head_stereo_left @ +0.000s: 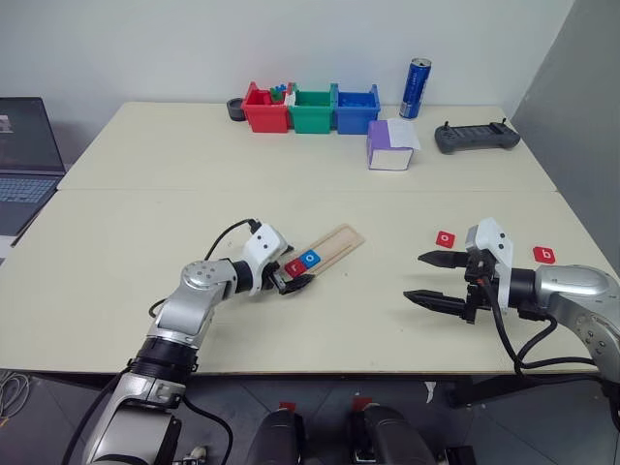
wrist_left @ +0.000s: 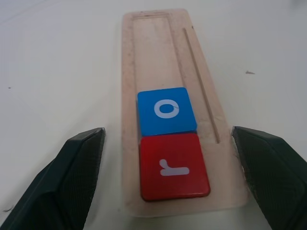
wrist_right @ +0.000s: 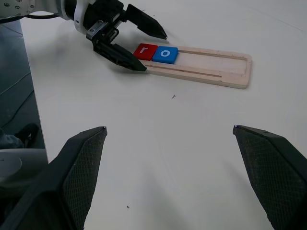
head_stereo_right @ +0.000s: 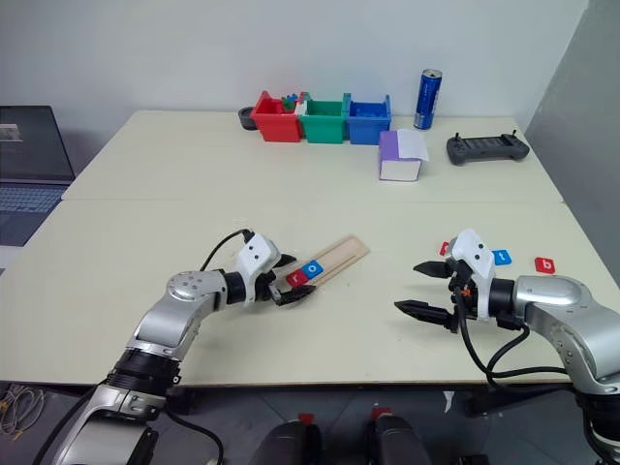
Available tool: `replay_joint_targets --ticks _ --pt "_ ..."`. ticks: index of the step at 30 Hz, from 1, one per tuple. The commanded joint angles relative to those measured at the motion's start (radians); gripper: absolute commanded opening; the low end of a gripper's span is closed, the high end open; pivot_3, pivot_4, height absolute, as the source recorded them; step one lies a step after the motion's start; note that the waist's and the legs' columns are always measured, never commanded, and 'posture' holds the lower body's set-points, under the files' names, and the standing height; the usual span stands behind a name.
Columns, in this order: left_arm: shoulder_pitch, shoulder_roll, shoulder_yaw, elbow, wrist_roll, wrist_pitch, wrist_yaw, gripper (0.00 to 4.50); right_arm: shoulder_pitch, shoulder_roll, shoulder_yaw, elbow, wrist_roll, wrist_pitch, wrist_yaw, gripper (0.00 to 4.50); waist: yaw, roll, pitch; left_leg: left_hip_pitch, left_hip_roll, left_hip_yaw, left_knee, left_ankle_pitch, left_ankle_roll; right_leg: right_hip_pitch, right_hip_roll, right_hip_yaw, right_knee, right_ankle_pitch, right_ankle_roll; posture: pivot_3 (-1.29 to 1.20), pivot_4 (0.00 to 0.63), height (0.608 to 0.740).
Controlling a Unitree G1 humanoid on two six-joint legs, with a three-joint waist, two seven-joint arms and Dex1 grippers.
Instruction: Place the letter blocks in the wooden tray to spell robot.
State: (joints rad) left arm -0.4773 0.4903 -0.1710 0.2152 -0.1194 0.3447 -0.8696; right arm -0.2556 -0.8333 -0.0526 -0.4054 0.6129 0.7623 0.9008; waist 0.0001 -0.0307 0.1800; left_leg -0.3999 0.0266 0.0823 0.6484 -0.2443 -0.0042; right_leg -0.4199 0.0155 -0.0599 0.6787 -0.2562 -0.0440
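Observation:
The wooden tray [head_stereo_left: 334, 246] lies slantwise on the table in front of me. At its near end a red "r" block [wrist_left: 174, 165] sits in the groove, with a blue "o" block [wrist_left: 166, 110] touching it just beyond. My left gripper [head_stereo_left: 293, 279] is open, one finger on each side of the tray's near end, and holds nothing. To the right, my right gripper [head_stereo_left: 415, 276] hovers open and empty over bare table. Near it lie a red "o" block [head_stereo_left: 445, 237], a red "b" block [head_stereo_left: 544, 255] and a blue block [head_stereo_right: 501, 257].
Along the far edge stand a red bin [head_stereo_left: 264, 111], a green bin [head_stereo_left: 312, 111], a blue bin [head_stereo_left: 356, 111] and a blue can [head_stereo_left: 417, 87]. A purple-and-white box [head_stereo_left: 390, 145] and a dark controller [head_stereo_left: 477, 138] lie at the back right. A laptop [head_stereo_left: 24, 160] is at the far left.

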Motion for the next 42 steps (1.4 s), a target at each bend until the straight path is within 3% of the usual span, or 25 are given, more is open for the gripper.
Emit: replay_joint_targets --ticks 1,12,17,25,30,42 --pt "-0.015 0.000 -0.018 0.007 0.014 -0.013 -0.020 4.47 -0.019 0.005 -0.002 -0.012 0.002 -0.008 0.000 4.50 0.000 0.000 0.000 0.000 0.000 0.000 0.000 0.000 0.000 0.000 0.000 0.000 0.000 0.000 0.000 0.00 0.150 0.740" --pt "-0.011 -0.009 0.006 0.009 -0.002 0.044 -0.012 4.47 -0.010 0.005 -0.011 -0.013 0.000 -0.008 -0.003 4.50 0.000 0.000 0.000 0.000 0.000 0.000 0.000 0.000 0.000 0.000 0.000 0.000 0.000 0.000 0.000 0.00 0.150 0.740" --pt "0.004 -0.006 0.003 -0.008 -0.006 0.061 -0.021 3.40 -0.013 -0.003 -0.018 -0.001 -0.003 -0.013 0.004 4.50 0.000 0.000 0.000 0.000 0.000 0.000 0.000 0.000 0.000 0.000 0.000 0.000 0.000 0.000 0.000 0.00 0.150 0.740" --pt "-0.006 0.010 -0.034 -0.031 -0.001 -0.005 -0.102 3.39 0.004 -0.040 -0.061 0.043 -0.020 -0.030 0.014 4.50 0.001 0.000 0.000 0.000 0.000 0.000 0.000 0.000 0.000 0.000 0.000 0.000 0.000 0.000 0.000 0.00 0.150 0.740" --pt "-0.037 0.025 -0.080 -0.051 -0.010 -0.081 -0.233 3.39 0.067 -0.104 -0.143 0.075 -0.029 -0.055 0.051 4.50 0.003 0.000 0.000 0.000 0.000 0.000 0.000 0.000 0.000 0.000 0.000 0.000 -0.001 0.000 0.000 0.00 0.150 0.740" --pt "-0.160 -0.030 -0.187 0.105 0.050 -0.278 -0.378 3.39 0.250 -0.172 -0.269 0.024 -0.031 -0.068 0.091 4.50 0.000 0.000 0.000 0.000 0.000 0.000 0.000 0.000 0.000 0.000 0.001 0.000 -0.001 0.000 0.000 0.00 0.150 0.740"
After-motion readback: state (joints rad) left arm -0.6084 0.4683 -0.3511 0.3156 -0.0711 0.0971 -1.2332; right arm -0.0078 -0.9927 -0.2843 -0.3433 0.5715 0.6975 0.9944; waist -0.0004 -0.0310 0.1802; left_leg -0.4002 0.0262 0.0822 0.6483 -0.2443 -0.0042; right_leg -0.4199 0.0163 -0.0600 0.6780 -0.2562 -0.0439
